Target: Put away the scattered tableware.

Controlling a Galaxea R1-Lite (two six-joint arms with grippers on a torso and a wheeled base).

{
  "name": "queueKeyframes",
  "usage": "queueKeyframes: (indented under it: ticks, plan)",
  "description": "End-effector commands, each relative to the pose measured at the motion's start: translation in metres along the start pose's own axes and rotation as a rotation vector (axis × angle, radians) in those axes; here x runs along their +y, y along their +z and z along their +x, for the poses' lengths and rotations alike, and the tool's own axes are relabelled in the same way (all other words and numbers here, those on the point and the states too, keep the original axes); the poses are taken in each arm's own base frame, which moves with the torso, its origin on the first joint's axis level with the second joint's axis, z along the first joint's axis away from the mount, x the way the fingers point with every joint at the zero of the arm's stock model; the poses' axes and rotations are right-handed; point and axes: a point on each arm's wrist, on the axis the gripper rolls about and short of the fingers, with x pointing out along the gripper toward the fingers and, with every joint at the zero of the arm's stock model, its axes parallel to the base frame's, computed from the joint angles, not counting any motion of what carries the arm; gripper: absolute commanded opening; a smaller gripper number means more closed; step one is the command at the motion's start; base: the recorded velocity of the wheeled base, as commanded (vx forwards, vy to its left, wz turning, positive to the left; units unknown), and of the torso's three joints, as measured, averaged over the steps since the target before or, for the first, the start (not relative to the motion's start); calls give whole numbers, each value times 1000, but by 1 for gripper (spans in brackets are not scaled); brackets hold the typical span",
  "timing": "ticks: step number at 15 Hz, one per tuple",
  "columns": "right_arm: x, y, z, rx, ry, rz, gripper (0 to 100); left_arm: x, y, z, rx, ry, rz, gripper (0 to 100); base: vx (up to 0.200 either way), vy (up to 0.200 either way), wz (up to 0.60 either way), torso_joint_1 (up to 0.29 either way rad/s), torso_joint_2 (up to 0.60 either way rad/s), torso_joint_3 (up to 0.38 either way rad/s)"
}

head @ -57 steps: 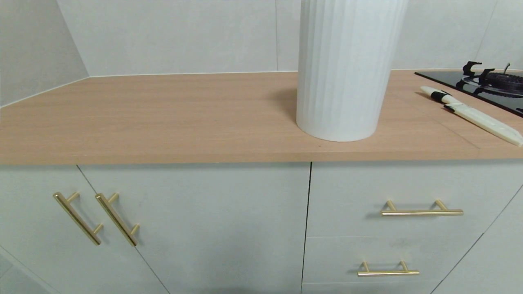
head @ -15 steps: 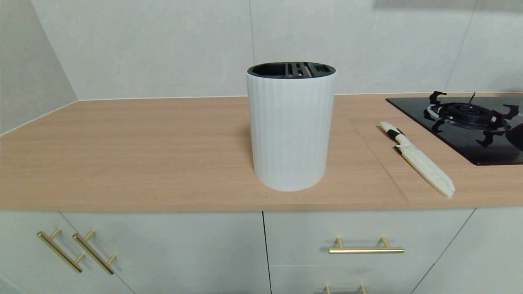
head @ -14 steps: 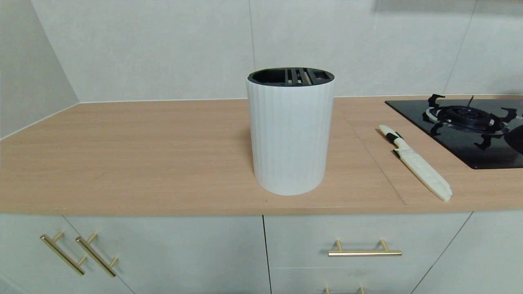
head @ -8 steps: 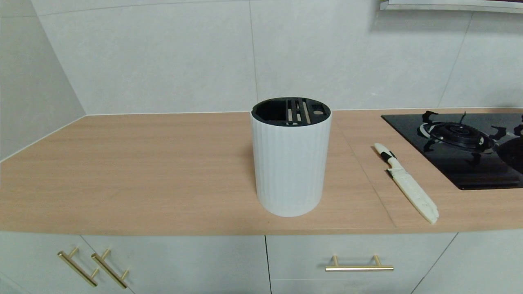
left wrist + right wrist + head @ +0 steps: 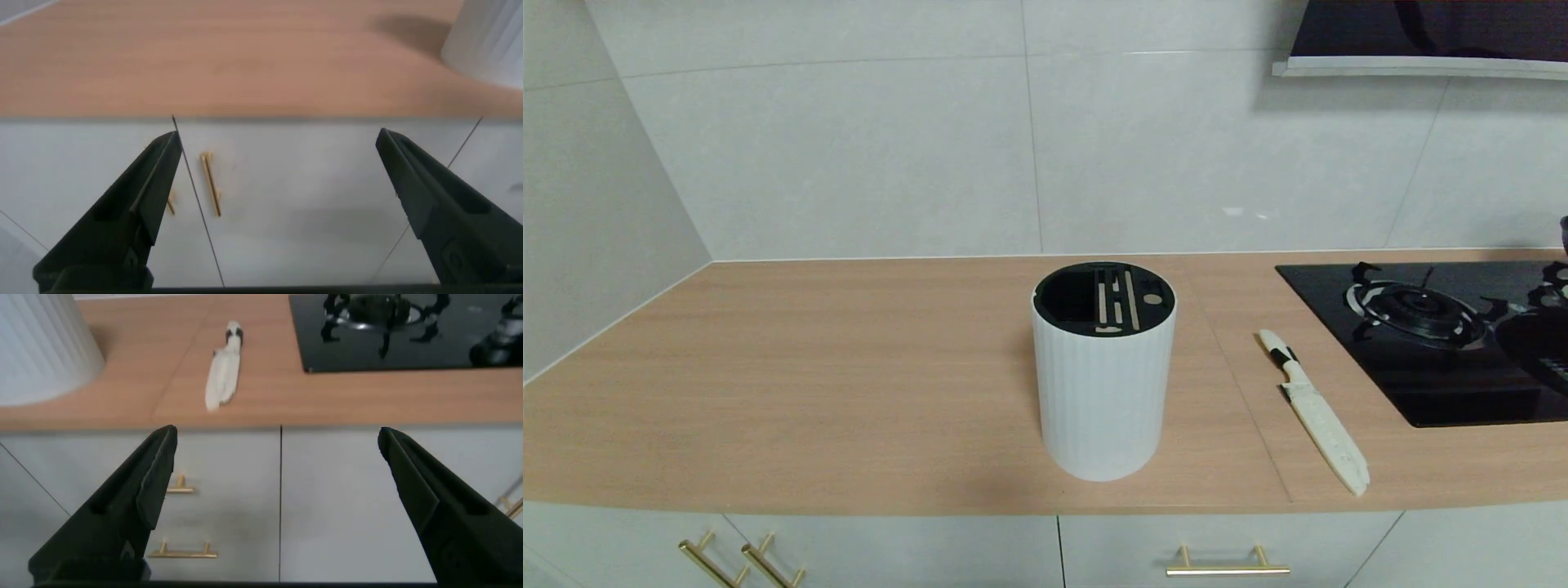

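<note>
Light wooden countertop (image 5: 809, 367) before you carries a white ribbed cylindrical holder with black slotted top (image 5: 1103, 392). The cream knife with black-banded handle (image 5: 1312, 408) lies flat between it and the black gas hob (image 5: 1421, 367), touching neither. Your left gripper (image 5: 276, 140) and right gripper (image 5: 276, 434) both gape wide, holding nothing.
</note>
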Motion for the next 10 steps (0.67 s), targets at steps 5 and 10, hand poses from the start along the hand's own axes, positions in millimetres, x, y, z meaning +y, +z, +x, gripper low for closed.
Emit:
queueKeyframes:
  ticks: [5,10]
  plan:
    - [0,0,0,1,1,0,100,0,0,0,0,1,0,100,0,0,0,255,-566,-299]
    - [0,0,0,1,-1,0,100,0,0,0,0,1,0,100,0,0,0,260,-562,-301]
